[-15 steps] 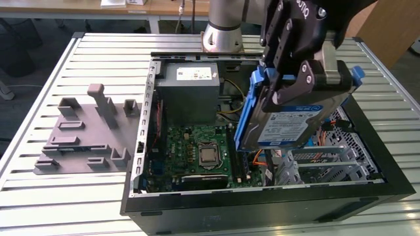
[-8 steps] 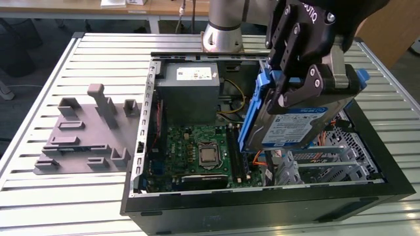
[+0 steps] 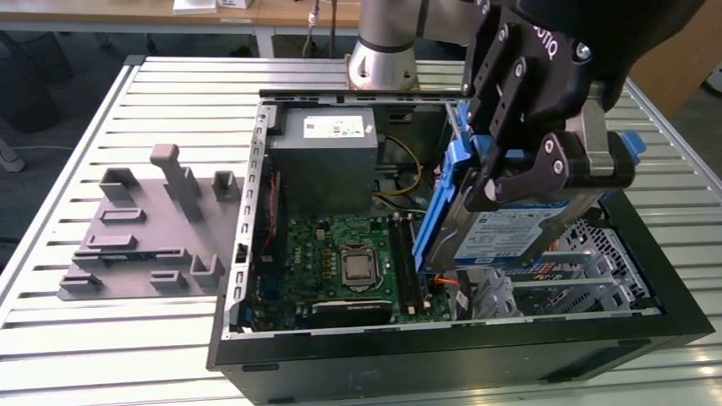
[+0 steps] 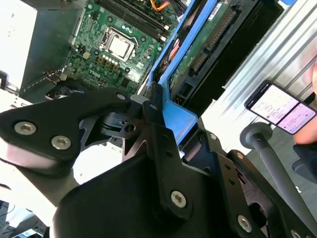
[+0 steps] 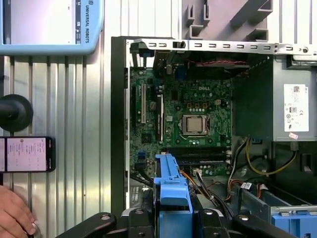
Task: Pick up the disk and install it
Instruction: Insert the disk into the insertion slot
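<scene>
My black gripper (image 3: 513,182) is shut on the disk (image 3: 508,233), a silver hard drive with a white-and-blue label and blue side rails. I hold it on edge, tilted, over the exterior view's right half of the open computer case (image 3: 451,338). It hangs just above the silver perforated cage (image 3: 587,271). In the second wrist view the fingers (image 4: 153,106) pinch the blue rail of the disk (image 4: 185,116), whose green circuit underside shows. The first wrist view has the disk's blue rail (image 5: 172,186) rising from the gripper (image 5: 171,220) over the motherboard (image 5: 198,114).
A grey power supply box (image 3: 327,161) sits in the case's far left corner in the exterior view. A grey moulded fixture (image 3: 147,237) lies on the slatted table at the exterior view's left. Beside the case lie a phone (image 5: 27,154), a hand (image 5: 15,213), a black knob (image 5: 14,111) and a pendant (image 5: 49,25).
</scene>
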